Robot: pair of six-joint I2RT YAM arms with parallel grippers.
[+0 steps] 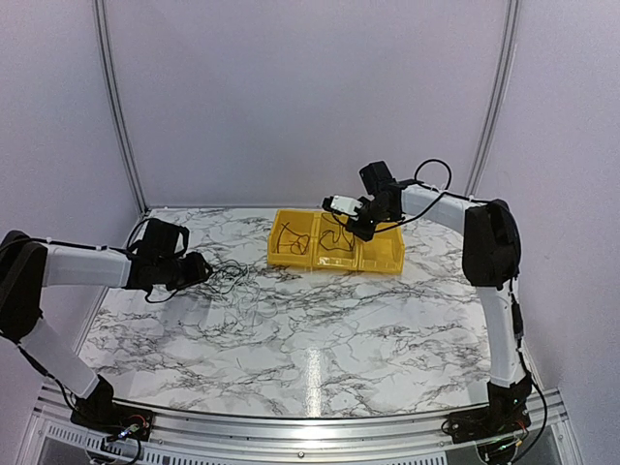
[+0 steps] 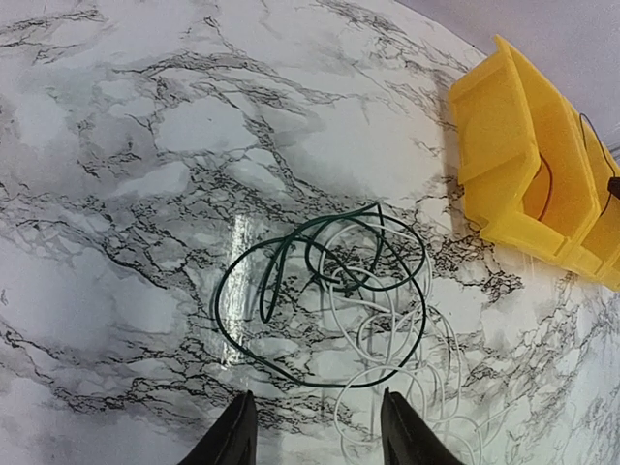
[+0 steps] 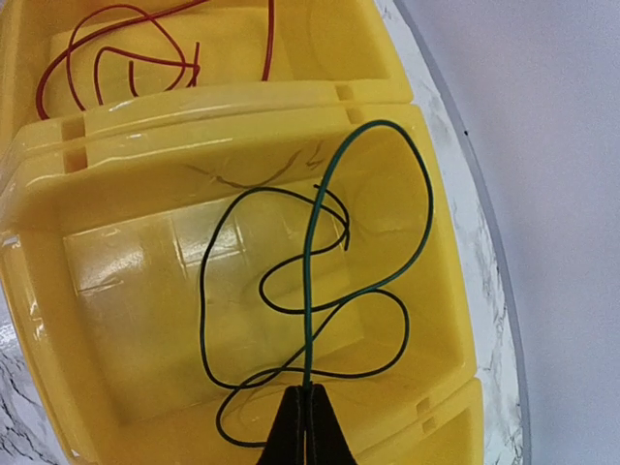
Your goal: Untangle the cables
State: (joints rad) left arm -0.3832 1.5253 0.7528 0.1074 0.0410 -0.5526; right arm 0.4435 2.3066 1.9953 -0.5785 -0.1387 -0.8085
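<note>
Two grippers, two different states; my right gripper [image 3: 305, 395] sits at the bottom centre of its wrist view with the fingers pressed together on a green wire [image 3: 312, 242], which rises from the tips in a tall loop toward the upper right of the frame; under it lies the middle yellow bin [image 3: 116, 320], and a black wire [image 3: 203, 291] curls in loose loops on that bin's floor; the neighbouring bin [image 3: 320, 39] at the top of the frame holds a red wire [image 3: 192, 66]. From above, this gripper hangs over the row of three yellow bins [image 1: 334, 263] near the centre of the frame; my left gripper [image 1: 199, 269] is at the left, low above the marble table [image 1: 310, 349]. Its fingers [image 2: 237, 436] stand well apart at the bottom edge of the left wrist view, holding nothing; just beyond them the tangle of cables [image 2: 339, 291] lies flat on the marble, a dark green wire [image 2: 423, 300] in wide loops across thinner white wire [image 2: 387, 373] coils; an end bin shows at the upper right, apart from the tangle.
</note>
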